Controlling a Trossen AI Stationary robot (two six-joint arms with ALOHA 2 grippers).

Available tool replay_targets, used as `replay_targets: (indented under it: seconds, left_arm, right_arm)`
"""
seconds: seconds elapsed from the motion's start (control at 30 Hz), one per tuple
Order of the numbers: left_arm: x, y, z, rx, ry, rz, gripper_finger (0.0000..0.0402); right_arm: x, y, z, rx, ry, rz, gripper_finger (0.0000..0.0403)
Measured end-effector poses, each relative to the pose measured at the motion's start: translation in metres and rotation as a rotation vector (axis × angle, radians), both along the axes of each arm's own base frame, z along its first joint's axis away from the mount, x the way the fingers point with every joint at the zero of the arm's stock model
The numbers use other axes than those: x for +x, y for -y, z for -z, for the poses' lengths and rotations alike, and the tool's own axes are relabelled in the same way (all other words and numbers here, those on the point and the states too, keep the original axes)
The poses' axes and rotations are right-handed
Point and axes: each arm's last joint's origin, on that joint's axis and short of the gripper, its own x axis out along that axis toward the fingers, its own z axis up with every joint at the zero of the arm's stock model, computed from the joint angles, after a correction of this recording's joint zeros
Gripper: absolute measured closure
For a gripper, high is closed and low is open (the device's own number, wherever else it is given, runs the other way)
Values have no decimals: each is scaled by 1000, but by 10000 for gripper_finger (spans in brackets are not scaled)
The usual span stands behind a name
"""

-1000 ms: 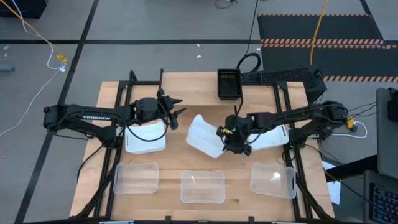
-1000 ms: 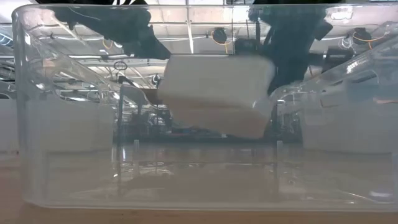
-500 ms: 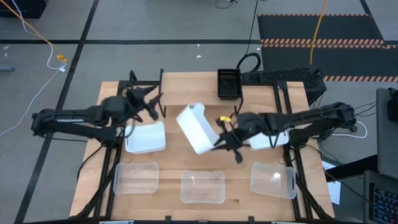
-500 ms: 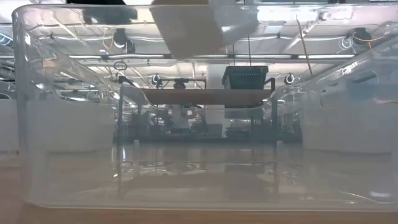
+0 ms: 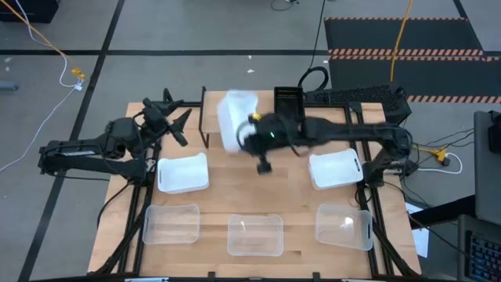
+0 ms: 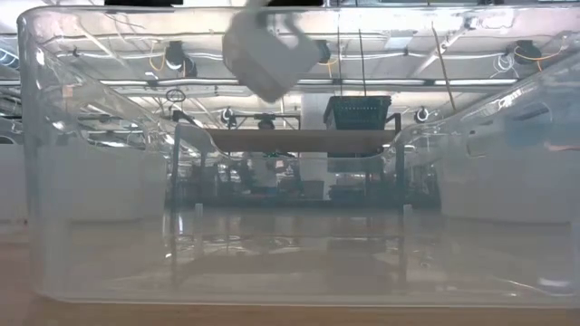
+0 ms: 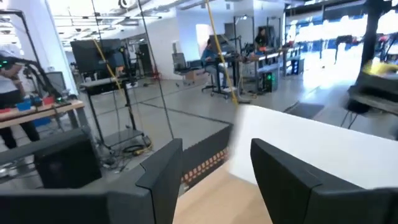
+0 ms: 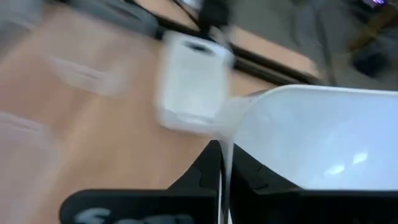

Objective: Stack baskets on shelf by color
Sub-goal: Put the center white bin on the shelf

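Right tool [image 5: 252, 139] clenched on white basket [image 5: 235, 119] rim; basket tilted, long axis seemingly front-to-back.

One opaque white plastic basket [image 5: 235, 117] hangs tilted in the air above the low light-wood shelf [image 6: 299, 139], where a small black slatted basket [image 5: 288, 105] sits. Two more white baskets [image 5: 183, 173] lie mid-table, and three clear see-through baskets [image 5: 255, 235] line the near edge.

Three baskets [image 5: 254, 235] in a row along the table's [image 5: 258, 188] 6 o'clock edge. One basket [image 5: 183, 173] at 9, another [image 5: 336, 169] at 3. A small one [image 5: 288, 105] on the shelf [image 5: 258, 102] at 12, a raised basket [image 5: 233, 119] just left of it.
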Motion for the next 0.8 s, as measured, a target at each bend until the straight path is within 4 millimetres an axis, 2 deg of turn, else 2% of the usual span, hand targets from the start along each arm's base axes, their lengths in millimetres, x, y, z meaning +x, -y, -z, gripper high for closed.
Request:
replay_targets:
  seconds: [0.13,0.2,0.3,0.5,0.8]
  left_arm:
    - [0,-2,2,-1,-23,-17,211]
    - [-1,-3,3,-8,-32,-25,211]
    - [-1,-5,5,-14,-41,-36,211]
    - [-1,-8,5,-23,-34,-54,211]
    - [3,-11,7,-38,-42,-74,211]
  right_arm:
    - [16,26,-3,-232,-8,150,402]
    - [21,38,-2,-267,-22,166,402]
    - [29,56,3,-253,-33,172,402]
    - [24,90,12,-190,-81,212,402]
    - [22,107,28,-55,-119,185,400]
